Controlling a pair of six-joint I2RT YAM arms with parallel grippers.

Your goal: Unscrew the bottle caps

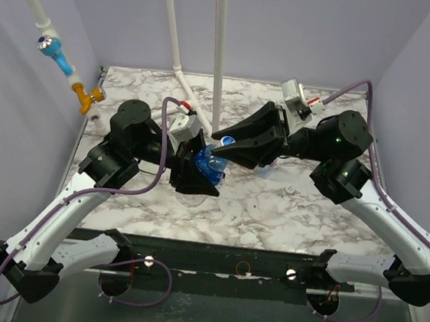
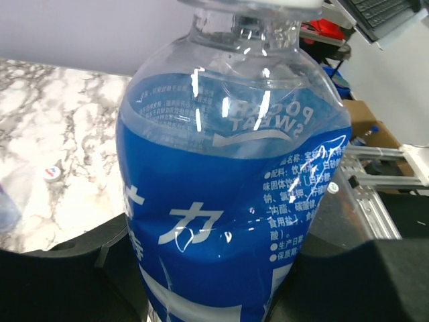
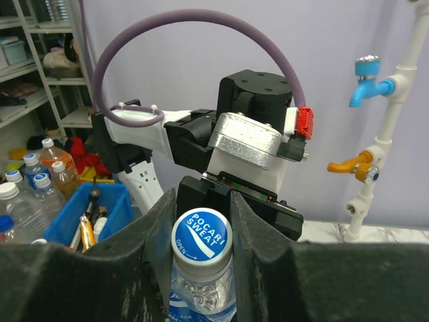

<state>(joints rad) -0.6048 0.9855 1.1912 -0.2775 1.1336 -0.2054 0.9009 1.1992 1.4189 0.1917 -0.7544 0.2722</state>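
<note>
Centre of the top view: left gripper [image 1: 197, 173] grasps the blue-label bottle [image 2: 228, 221] by its body; right gripper [image 1: 218, 152] is clenched on its cap [image 3: 201, 235].

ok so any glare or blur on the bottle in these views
Left wrist: white glare streaks across the bottle, print legible. Right wrist: the cap is sharp, the shelves behind soft. Top external: evenly lit, bottle a small blue patch.
</note>
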